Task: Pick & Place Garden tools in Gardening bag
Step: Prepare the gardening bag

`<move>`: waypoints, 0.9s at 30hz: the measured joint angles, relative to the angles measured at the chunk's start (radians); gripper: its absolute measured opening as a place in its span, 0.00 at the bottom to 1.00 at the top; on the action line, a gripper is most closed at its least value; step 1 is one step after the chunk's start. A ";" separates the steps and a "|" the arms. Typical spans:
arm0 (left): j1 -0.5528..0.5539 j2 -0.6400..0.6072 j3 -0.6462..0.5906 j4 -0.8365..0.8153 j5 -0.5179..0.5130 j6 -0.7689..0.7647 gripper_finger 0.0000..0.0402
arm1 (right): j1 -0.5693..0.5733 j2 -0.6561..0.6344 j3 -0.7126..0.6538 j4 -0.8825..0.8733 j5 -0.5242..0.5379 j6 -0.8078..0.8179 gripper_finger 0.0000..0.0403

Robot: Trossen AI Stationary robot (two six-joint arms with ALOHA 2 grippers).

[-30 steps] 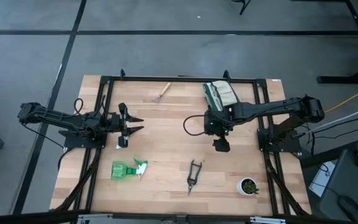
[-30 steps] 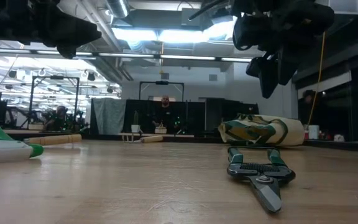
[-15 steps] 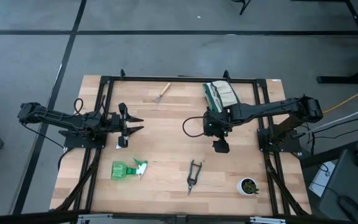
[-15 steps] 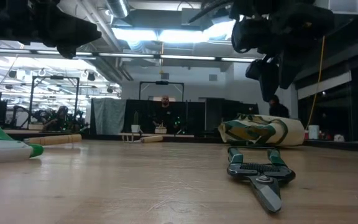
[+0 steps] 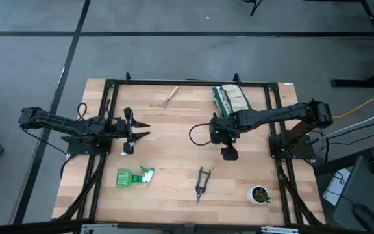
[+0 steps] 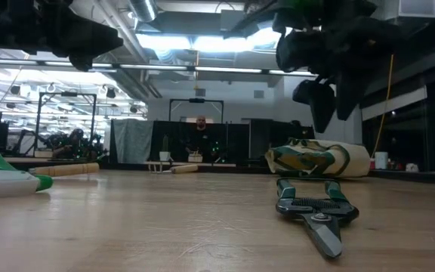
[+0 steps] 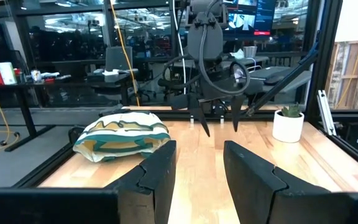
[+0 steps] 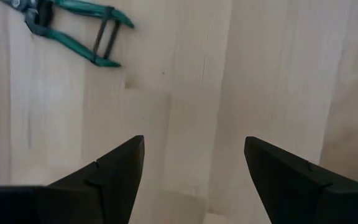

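the black pruning shears with green handles (image 5: 202,182) lie flat on the wooden table (image 5: 174,149), below and a little ahead of the right gripper (image 5: 228,153), whose jaws hang wide and empty; coming down off-centre could pinch one handle and spin them; left gripper (image 5: 141,130) waits partly open, well apart

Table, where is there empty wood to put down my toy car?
The biggest bare patch on the table lies in the middle, between the left gripper, the hand rake and the spray bottle. It is crowded near the right gripper, the pruning shears and the potted plant.
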 joint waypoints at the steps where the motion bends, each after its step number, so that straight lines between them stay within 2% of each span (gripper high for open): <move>1: 0.000 0.000 0.000 -0.002 0.000 0.000 0.32 | 0.000 0.002 0.000 0.013 0.000 -0.016 0.70; 16: 0.000 0.000 0.000 -0.001 0.000 0.000 0.32 | -0.007 0.004 0.000 0.057 0.000 -0.234 0.70; 27: 0.000 0.000 0.000 0.000 0.000 0.000 0.32 | -0.002 0.072 0.001 0.113 0.000 -0.241 0.70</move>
